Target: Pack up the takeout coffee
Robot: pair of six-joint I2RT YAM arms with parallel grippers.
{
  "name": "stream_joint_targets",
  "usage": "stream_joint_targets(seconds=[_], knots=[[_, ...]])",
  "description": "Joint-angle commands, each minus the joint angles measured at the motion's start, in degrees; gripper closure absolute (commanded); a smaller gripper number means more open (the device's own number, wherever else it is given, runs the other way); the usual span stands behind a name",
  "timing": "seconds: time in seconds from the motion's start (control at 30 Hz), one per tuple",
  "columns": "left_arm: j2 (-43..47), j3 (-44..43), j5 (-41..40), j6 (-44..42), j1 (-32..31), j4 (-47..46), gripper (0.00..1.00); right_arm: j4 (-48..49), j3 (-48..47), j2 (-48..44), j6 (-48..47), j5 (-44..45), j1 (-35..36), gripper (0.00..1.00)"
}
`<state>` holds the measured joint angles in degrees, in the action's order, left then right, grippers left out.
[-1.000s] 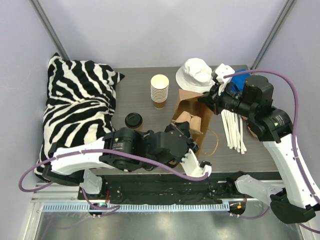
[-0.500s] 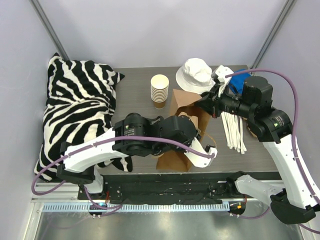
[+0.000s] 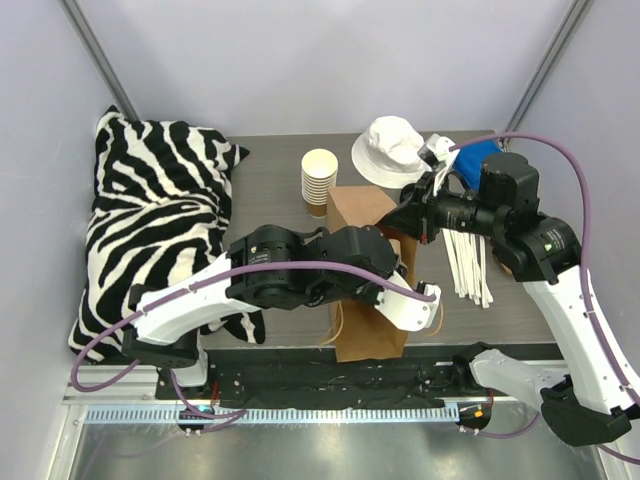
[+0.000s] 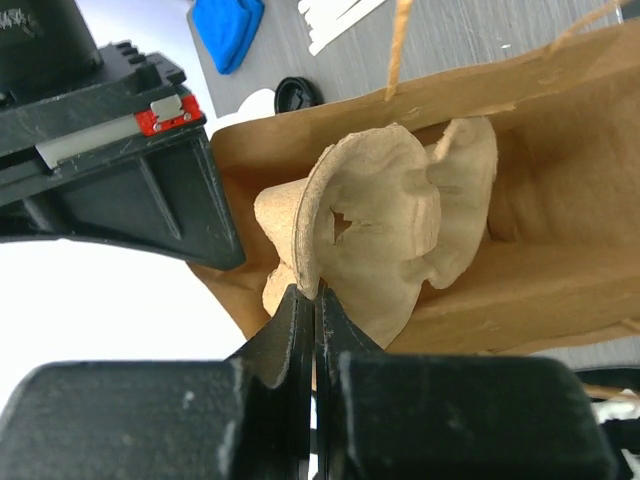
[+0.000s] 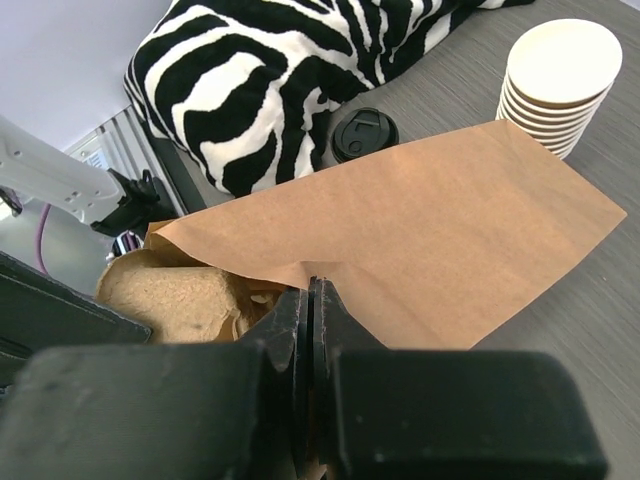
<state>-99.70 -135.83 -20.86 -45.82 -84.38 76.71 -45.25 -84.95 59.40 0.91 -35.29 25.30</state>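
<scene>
Left side: a zebra-striped pillow (image 3: 160, 215) fills your left flank, from the wall well onto the grey tabletop (image 3: 270, 195).
Centre: a brown paper bag (image 3: 358, 208) takes up the middle, and your left arm lies across it in the overhead view.
Far edge: a stack of lidless paper cups (image 3: 319, 178) stands just beyond the bag, and a white bucket hat (image 3: 390, 148) sits to its right, near the back wall.
Right side: a bundle of flat white sticks (image 3: 468, 265) lies just right of the bag, partly under your right arm.
Open room: your only bare strip runs between the pillow and the cup stack.
Bag contents: a brown pulp cup carrier (image 4: 385, 225) sits tilted in the bag's mouth.
Left fingers (image 4: 315, 295): pressed together on the carrier's thin rim.
Right fingers (image 5: 310, 292): pinched tight on the bag's paper edge at the mouth.
Takeout coffee (image 5: 365, 133): a small cup with a black plastic lid, lid up on the tabletop outside the bag, between the pillow and the bag's side. Overhead, your left arm hides it.
</scene>
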Motion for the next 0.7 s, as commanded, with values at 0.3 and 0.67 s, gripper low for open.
stream_joint_targets(seconds=[0.3, 0.67], knots=[[7.1, 19.5, -8.2, 0.6, 2.1, -4.1, 1.0, 1.4, 0.0, 2.5, 2.4, 7.6, 0.4, 0.99], [6.4, 21.3, 7.4, -0.8, 14.1, -10.0, 1.0, 3.6, -0.4, 5.1, -2.2, 3.8, 0.5, 0.99]])
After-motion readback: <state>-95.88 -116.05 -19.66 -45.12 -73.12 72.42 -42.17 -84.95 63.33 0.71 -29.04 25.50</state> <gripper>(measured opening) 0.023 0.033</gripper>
